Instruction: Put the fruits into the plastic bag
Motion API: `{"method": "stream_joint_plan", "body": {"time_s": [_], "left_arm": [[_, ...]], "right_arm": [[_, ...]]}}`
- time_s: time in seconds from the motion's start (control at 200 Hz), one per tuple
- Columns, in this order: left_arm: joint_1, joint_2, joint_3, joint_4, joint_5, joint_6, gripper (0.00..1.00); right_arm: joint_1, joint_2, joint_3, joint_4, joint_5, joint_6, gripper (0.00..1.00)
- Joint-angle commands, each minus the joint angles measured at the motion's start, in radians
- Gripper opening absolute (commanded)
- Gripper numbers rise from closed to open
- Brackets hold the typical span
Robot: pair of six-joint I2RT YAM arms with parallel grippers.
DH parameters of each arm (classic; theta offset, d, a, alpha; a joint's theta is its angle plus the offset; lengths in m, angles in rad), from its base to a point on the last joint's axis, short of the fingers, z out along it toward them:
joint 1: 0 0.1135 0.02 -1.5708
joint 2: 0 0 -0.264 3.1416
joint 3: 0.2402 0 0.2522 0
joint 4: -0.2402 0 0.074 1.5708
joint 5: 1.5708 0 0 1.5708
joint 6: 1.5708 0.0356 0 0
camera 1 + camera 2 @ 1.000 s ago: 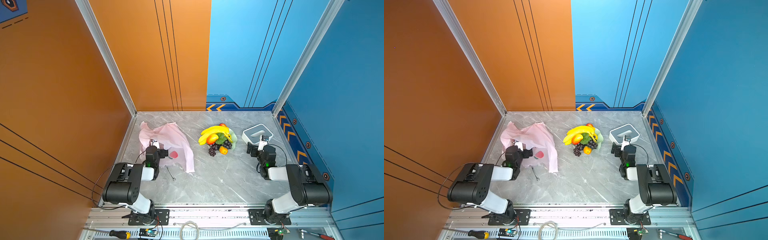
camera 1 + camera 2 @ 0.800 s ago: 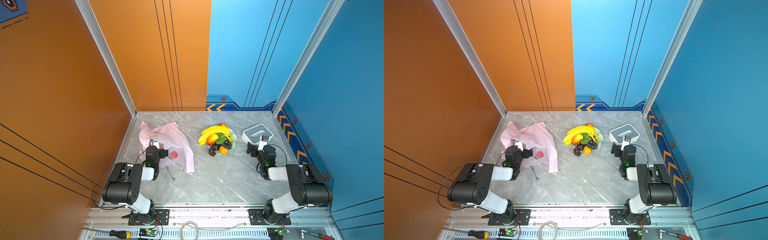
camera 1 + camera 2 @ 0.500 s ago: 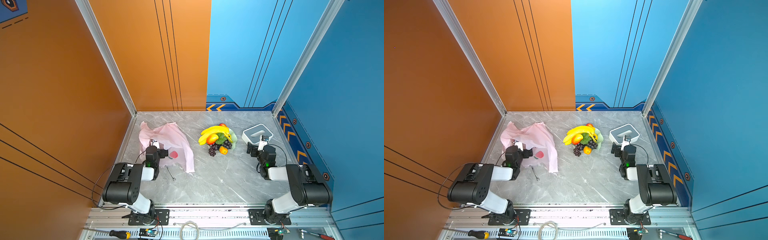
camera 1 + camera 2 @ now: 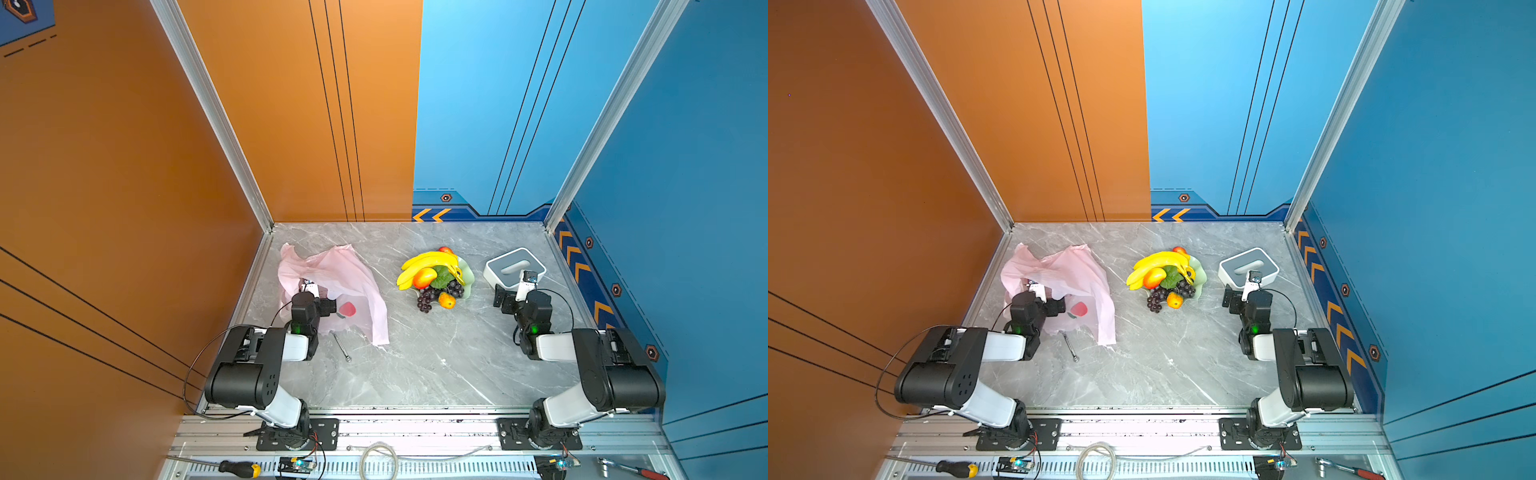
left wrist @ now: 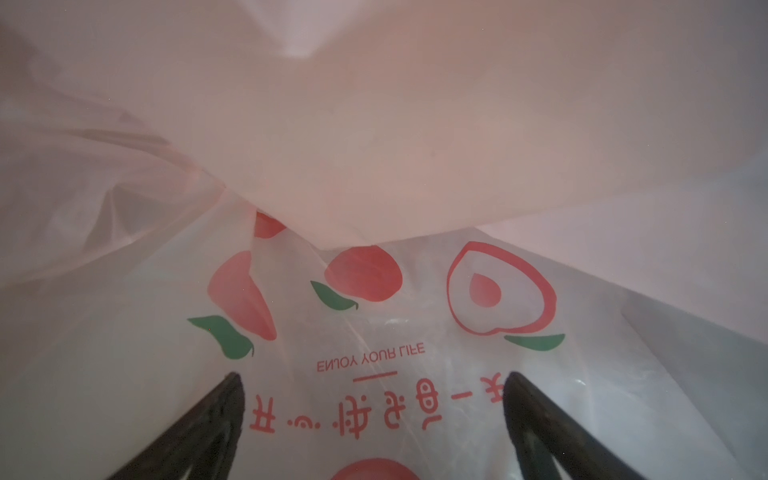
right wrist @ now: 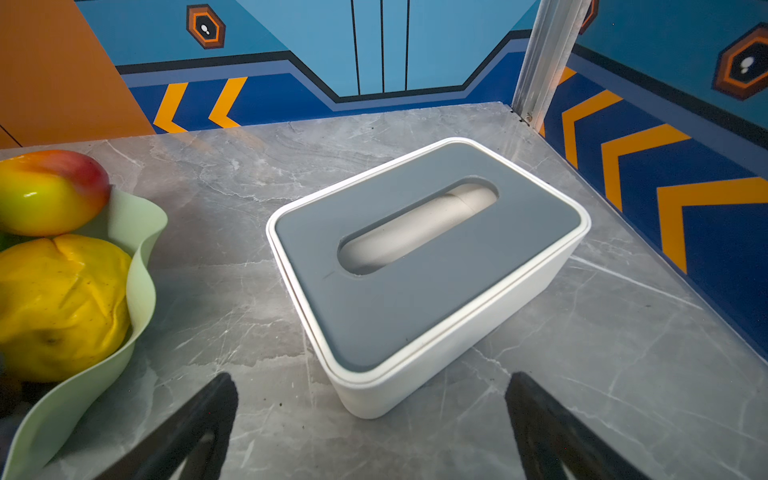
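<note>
Both arms sit folded low at the near edge of the tabletop (image 4: pixel 415 365), forearms reaching forward. The left hand (image 5: pixel 372 376) is tucked in among the folds of the crumpled plastic bag (image 4: pixel 345 266) on the left, its jaws spread wide and gripping nothing, though whether the tips brush the film is hard to call. The right hand (image 6: pixel 370 376) points at the box (image 4: pixel 513 266), just short of it, jaws wide apart and empty. The fruits (image 4: pixel 432 274) are heaped in the dish (image 4: pixel 468 276) between bag and box.
</note>
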Motion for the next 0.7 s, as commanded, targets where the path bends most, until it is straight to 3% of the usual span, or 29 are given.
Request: {"method": "stream_joint_plan", "body": {"time_s": [0.0, 0.185, 0.315, 0.411, 0.556, 0.696], "left_arm": [[-0.008, -0.017, 0.023, -0.005, -0.016, 0.021, 0.98], [-0.021, -0.111, 0.021, -0.079, -0.036, 0.032, 0.98], [-0.041, -0.23, 0.05, -0.23, -0.099, 0.02, 0.98], [-0.055, -0.336, 0.097, -0.412, -0.154, -0.08, 0.98], [-0.115, -0.479, 0.154, -0.641, -0.187, -0.185, 0.98], [-0.198, -0.616, 0.206, -0.837, -0.221, -0.278, 0.98]], "right_arm": [[0.01, 0.013, 0.015, 0.016, 0.035, -0.01, 1.0], [0.012, -0.012, -0.022, 0.07, 0.071, 0.001, 1.0], [0.022, -0.116, -0.017, -0.034, 0.125, 0.006, 1.0], [0.022, -0.233, 0.026, -0.229, 0.163, 0.039, 1.0], [-0.003, -0.409, 0.136, -0.599, 0.216, 0.255, 1.0], [-0.04, -0.528, 0.285, -0.962, 0.134, 0.402, 1.0]]}}
